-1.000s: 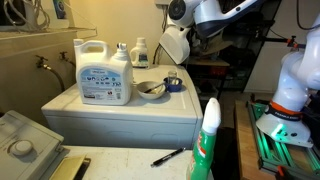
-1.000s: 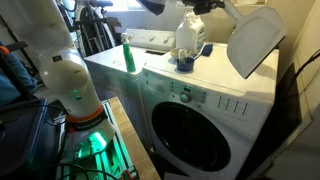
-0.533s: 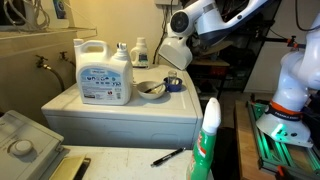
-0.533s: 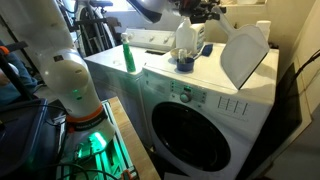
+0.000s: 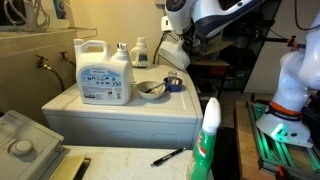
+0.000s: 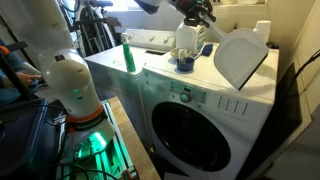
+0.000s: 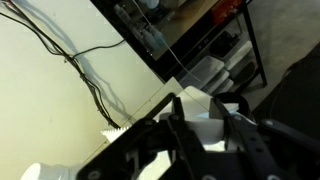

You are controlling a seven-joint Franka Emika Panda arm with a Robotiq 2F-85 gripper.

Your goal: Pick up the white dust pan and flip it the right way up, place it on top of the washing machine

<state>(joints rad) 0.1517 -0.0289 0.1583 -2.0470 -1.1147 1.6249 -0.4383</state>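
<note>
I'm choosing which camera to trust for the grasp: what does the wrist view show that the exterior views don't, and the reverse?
Only the wrist view: a close look past the gripper at the black cables on the pale wall. Only the exterior views: the washing machine, the detergent jug, the pale bowl, and the white dust pan seen whole, tilted in the air. Both: the gripper shut on the white dust pan, clear of the machine.

Cream wall point(image 5: 100, 20) strung with black cables point(image 7: 88, 78); dark metal shelving point(image 7: 200, 35) stands beside it.
</note>
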